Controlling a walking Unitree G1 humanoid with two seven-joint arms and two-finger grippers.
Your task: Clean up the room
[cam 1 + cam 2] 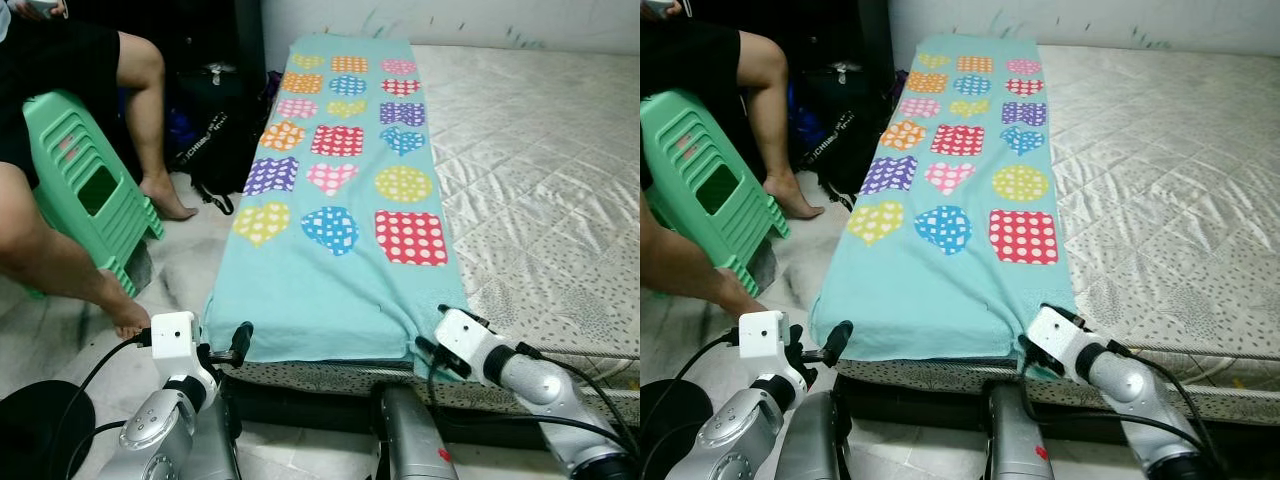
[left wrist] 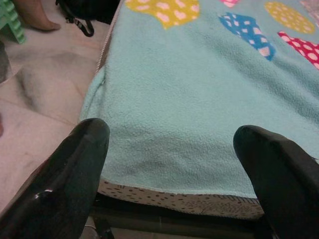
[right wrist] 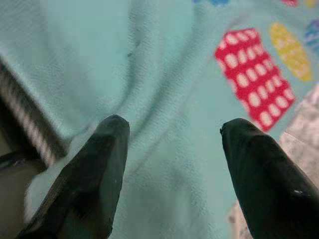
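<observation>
On quilted mattress (image 1: 540,180): fleecy teal blanket (image 1: 330,290); both hands (image 2: 174,164) (image 3: 172,164) spread wide.

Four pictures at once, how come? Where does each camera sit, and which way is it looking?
Left eye view: on the head, looking forward and down at the turquoise blanket on the mattress; both silver arms show, also a seated person's legs.
Right eye view: the head's other eye, same scene; the green stool shows too.
Left wrist view: on the left arm, looking along the left gripper at the blanket's near edge.
Right wrist view: along the right gripper, close over the blanket.
All four share the blanket.
</observation>
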